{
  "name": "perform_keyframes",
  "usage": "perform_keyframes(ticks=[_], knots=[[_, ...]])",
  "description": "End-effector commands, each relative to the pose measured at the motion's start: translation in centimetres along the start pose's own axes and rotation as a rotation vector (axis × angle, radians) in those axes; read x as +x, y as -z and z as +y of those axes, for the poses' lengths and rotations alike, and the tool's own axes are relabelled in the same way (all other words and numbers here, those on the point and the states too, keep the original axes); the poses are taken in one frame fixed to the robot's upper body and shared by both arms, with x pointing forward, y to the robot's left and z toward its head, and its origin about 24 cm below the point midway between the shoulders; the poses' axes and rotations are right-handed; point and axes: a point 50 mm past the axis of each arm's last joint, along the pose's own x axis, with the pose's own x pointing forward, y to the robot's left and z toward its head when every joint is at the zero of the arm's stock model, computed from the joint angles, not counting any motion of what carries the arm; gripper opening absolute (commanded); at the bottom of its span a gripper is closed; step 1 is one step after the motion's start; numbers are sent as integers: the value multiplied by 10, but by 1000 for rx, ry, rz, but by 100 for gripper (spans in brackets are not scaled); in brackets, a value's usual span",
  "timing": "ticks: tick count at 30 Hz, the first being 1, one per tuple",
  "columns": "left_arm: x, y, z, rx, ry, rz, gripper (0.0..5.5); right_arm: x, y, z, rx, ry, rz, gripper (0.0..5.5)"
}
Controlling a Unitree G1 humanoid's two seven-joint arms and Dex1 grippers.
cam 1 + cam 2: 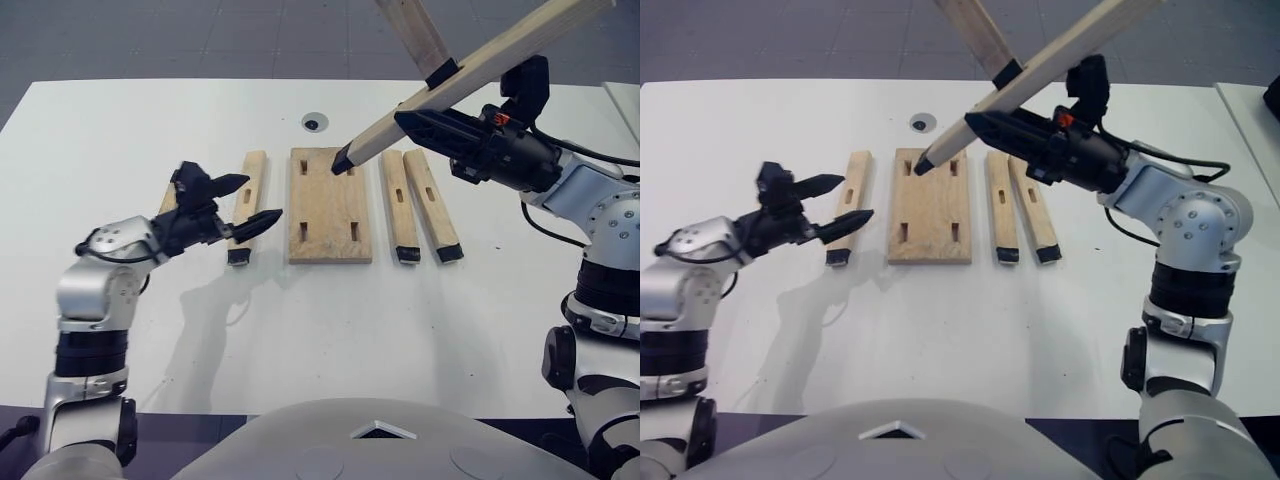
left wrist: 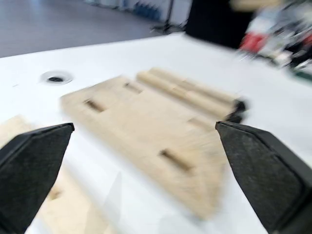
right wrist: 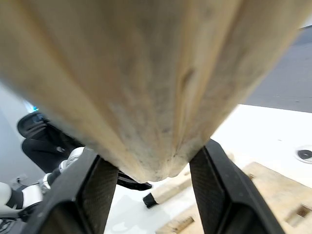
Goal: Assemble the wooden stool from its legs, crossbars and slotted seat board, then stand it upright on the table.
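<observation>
The seat board (image 1: 330, 205) lay flat on the counter (image 1: 120, 130); a single leg (image 1: 247, 205) lay just left of it; an inner leg (image 1: 399, 218) and an outer leg (image 1: 433, 217) lay side by side on its right; a cable port (image 1: 314, 123) sat behind it; a raised leg (image 1: 500, 55), held in the right end effector (image 1: 415, 108), slanted over the board's rear edge.

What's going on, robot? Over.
Right gripper shut on leg, tip over board. Left gripper open by loose leg. Nothing in the way.
</observation>
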Motion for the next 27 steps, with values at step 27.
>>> perform_keyframes(ticks=[27], knots=[[-37,85,-25,355,190,734,540,8,27,-4,-299,45,198,209]])
